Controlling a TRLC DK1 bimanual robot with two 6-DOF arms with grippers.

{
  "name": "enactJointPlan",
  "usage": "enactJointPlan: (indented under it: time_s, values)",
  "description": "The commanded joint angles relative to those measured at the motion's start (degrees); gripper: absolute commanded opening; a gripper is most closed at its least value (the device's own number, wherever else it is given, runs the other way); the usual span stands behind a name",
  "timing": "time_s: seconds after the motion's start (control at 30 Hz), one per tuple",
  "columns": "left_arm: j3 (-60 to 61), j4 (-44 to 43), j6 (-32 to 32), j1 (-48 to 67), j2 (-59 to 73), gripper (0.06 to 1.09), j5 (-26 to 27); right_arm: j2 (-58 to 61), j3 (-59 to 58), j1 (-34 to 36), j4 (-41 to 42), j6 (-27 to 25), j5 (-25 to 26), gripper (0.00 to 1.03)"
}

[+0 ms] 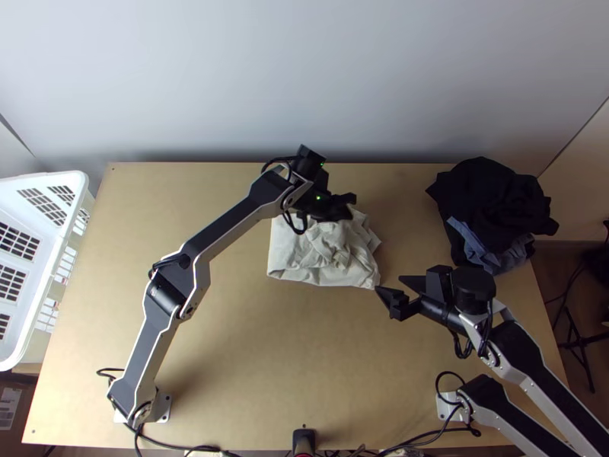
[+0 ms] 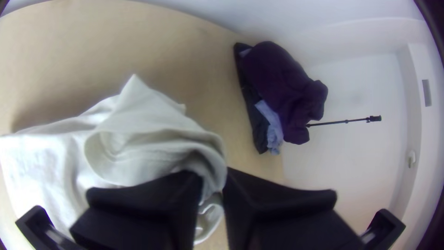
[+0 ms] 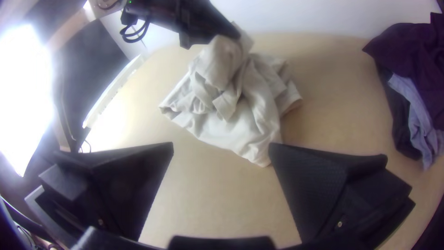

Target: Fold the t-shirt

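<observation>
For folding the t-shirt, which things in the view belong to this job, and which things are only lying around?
For the job:
White t-shirt, rumpled on the table
Left gripper, jaws closed on its fabric
Right gripper, jaws open, near it

Lying around:
Dark clothes, heaped at the far right
Blue cloth, in that heap
White basket, at the left

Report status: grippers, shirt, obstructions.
Left gripper shut on bunched fabric of the t-shirt. Right gripper open near the shirt's corner. Shirt rumpled, not neatly folded. Clothes pile off to one side, apart from it.
</observation>
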State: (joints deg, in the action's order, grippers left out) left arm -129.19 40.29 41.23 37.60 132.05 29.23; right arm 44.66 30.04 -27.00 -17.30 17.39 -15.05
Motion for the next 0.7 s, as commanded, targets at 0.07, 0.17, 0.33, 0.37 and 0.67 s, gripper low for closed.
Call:
enactJointPlan:
  time_s: [0.07, 0.17, 0.33, 0.37, 0.67]
  values:
    - [-1.16, -3.47, 3.42, 2.91, -0.74, 1.04, 2.06, -0.37, -2.27, -0.94, 2.18, 0.89, 0.02, 0.96]
    - [-1.51, -3.55, 5.09, 3.44, -1.71, 1.04, 3.64, -0.28, -2.97, -0.86, 3.15, 0.98, 0.02, 0.96]
    - [-1.24, -6.63, 11.76, 3.18, -2.76, 1.04, 4.96, -0.1, -4.55, -0.86, 6.05, 2.21, 0.02, 0.96]
    - [-1.16, -7.42, 12.91, 3.0, -2.59, 1.04, 4.69, -0.1, -4.91, -0.86, 6.49, 2.39, 0.02, 0.96]
    - [-1.42, -15.33, 15.19, 1.42, 1.63, 1.04, 8.3, -0.19, -6.49, -1.3, 8.42, 3.79, 0.11, 0.96]
